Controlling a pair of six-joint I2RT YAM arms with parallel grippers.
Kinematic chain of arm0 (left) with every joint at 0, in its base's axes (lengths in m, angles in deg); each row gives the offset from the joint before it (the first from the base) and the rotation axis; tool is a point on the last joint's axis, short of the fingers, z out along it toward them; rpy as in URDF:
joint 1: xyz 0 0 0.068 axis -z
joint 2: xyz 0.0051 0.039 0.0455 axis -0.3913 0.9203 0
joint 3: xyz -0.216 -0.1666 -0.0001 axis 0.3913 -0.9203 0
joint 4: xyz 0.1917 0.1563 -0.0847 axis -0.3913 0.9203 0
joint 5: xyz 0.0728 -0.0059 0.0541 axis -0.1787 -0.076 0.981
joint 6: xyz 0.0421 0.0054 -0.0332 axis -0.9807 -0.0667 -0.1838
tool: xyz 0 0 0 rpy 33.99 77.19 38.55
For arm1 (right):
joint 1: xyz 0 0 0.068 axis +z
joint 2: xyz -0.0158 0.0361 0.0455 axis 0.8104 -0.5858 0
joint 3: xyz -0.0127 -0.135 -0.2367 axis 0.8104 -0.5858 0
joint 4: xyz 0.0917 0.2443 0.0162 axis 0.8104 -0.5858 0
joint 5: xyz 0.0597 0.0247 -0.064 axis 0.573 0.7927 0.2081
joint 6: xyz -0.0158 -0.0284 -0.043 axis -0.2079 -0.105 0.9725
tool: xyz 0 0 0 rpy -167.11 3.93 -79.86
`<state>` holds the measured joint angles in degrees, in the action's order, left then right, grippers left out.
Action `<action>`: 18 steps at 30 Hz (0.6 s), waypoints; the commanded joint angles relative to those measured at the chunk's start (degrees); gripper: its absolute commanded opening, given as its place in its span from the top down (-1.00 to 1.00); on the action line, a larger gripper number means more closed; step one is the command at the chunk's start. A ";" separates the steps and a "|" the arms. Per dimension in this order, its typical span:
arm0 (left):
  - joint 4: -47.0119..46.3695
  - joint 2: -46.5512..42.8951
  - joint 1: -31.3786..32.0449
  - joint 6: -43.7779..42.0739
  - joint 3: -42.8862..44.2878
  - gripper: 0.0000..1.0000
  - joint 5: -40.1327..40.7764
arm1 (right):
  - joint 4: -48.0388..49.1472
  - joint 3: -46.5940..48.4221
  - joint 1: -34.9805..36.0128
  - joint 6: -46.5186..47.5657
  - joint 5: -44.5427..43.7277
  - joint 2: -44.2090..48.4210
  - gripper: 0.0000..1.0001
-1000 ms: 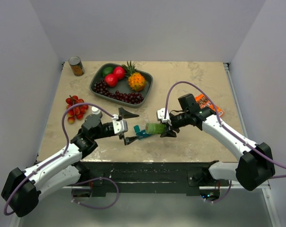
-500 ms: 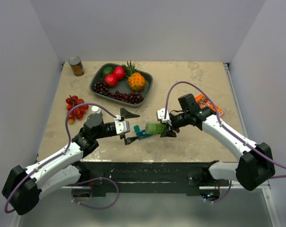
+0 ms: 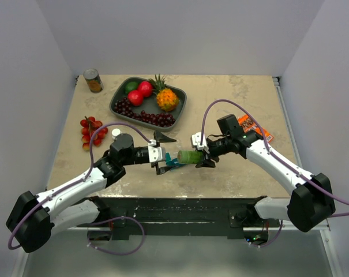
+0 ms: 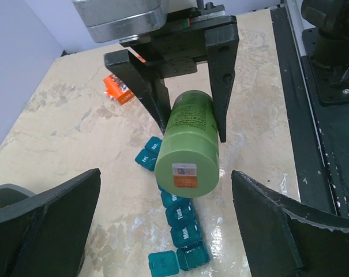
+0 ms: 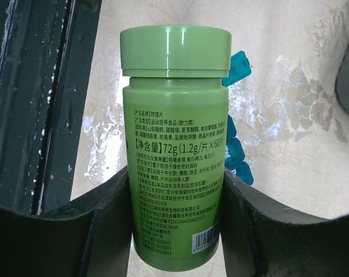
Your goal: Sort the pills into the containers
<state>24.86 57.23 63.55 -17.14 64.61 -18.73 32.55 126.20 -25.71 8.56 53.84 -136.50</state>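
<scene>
My right gripper (image 3: 202, 153) is shut on a green pill bottle (image 3: 190, 156) and holds it tilted above the table, its green cap on and pointing left. The label faces the right wrist view (image 5: 175, 144). My left gripper (image 3: 162, 154) is open; its jaws stand on either side of the cap end (image 4: 186, 167) without touching it. A strip of teal-blue containers (image 4: 183, 222) lies on the table under the bottle, the nearest cube with its lid open. The strip also shows in the top view (image 3: 173, 164) and in the right wrist view (image 5: 235, 156). No loose pills show.
A dark grey fruit tray (image 3: 117, 107) stands at the back left, a tin can (image 3: 93, 81) at the far left corner, and cherry tomatoes (image 3: 90, 131) at the left. An orange packet (image 3: 255, 127) lies at the right. The table's front edge runs some way below the strip.
My left gripper has moved right, up to the bottle's cap end, still open. The right gripper and the bottle have not moved.
</scene>
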 commanded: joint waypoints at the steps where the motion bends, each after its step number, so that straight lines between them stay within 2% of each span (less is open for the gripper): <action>1: -1.11 1.94 1.50 -3.09 2.72 -0.98 -2.19 | 0.29 0.79 -0.39 0.96 2.75 0.26 1.00; 12: -2.16 5.89 3.08 -3.27 3.17 -0.92 0.27 | 0.29 0.79 -0.30 0.96 2.66 0.35 1.00; 18: -4.44 7.30 3.43 -0.37 3.16 -0.69 0.45 | 0.20 0.79 -0.39 0.96 2.66 0.26 1.00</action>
<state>25.45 63.81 66.54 -18.17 65.46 -18.40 32.35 126.20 -25.71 8.63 53.84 -136.50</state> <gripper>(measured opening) 0.883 0.542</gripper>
